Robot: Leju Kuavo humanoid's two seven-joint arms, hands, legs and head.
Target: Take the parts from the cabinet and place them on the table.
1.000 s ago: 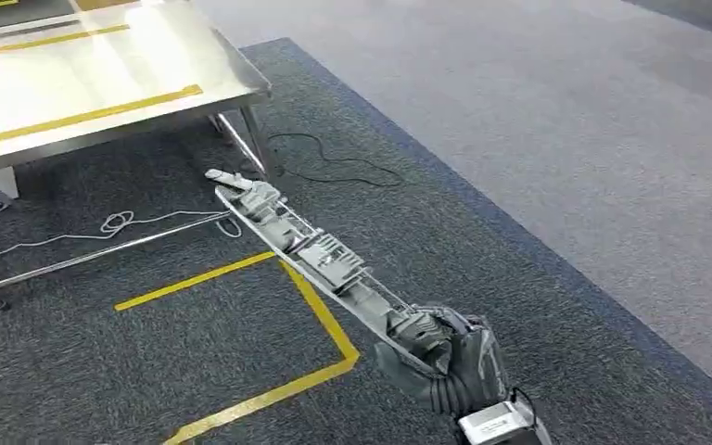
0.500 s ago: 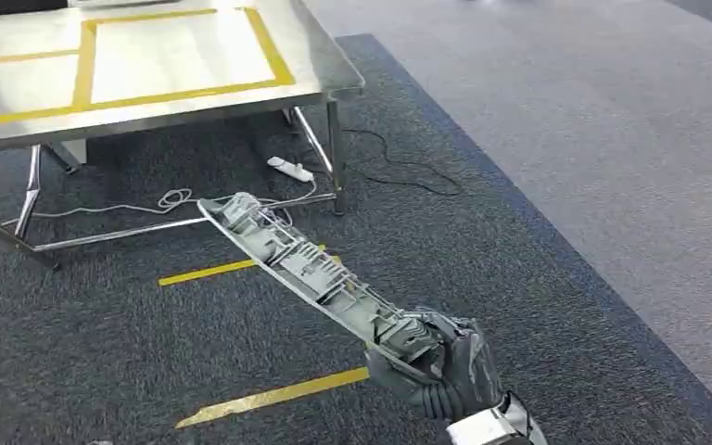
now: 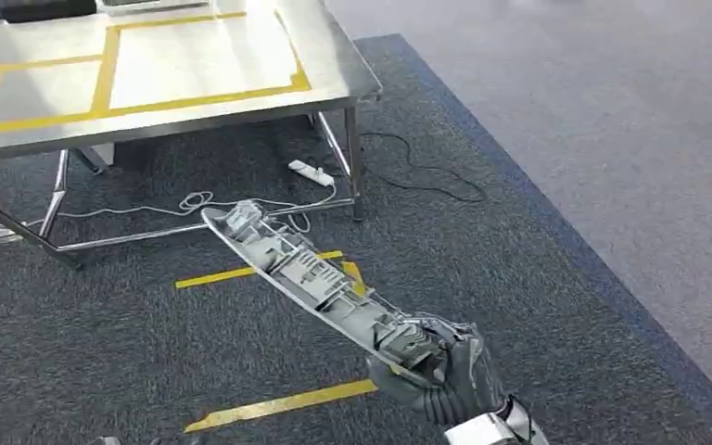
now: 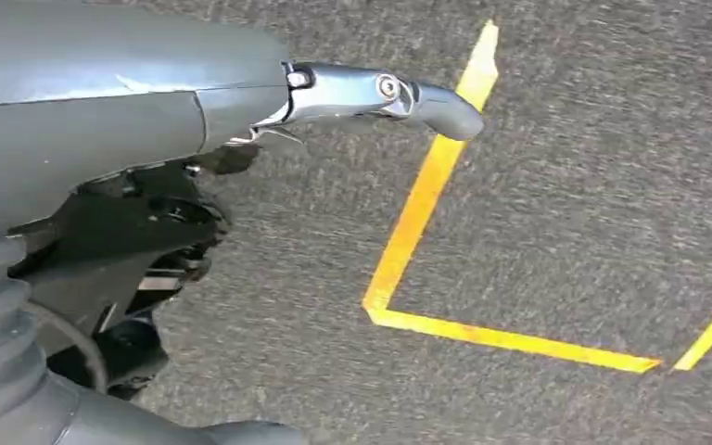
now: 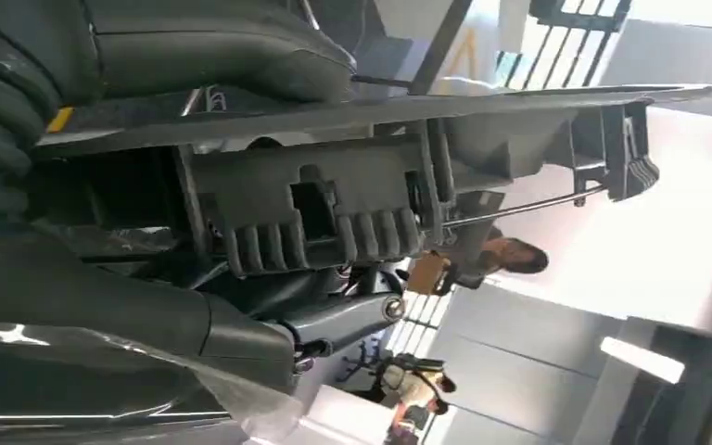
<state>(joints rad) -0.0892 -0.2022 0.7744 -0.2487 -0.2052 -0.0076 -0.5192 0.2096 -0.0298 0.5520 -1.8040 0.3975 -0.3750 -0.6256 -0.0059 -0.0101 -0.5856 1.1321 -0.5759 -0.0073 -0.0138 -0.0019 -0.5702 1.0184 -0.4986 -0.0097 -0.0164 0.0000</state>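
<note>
A long grey plastic part [image 3: 315,278] with ribs and clips along its inner side is held at its near end by my right hand [image 3: 440,366]. It slants up and to the left over the dark carpet, and its far tip points toward the steel table [image 3: 241,116]. In the right wrist view the same part [image 5: 334,213] lies across my right hand [image 5: 102,306], whose fingers wrap it from both sides. My left hand [image 4: 102,185] hangs over the carpet with one finger [image 4: 426,93] stretched out and nothing in it.
Yellow tape frames mark the tabletop, and a black object [image 3: 32,7] lies at its far left. Under the table are a white power strip [image 3: 308,171] and loose cables [image 3: 195,202]. Yellow tape lines [image 3: 278,405] cross the carpet. Lighter grey floor [image 3: 612,120] lies to the right.
The whole view has turned: the table now sits further right and shows more of its top. The part stays in my right hand at much the same slant.
</note>
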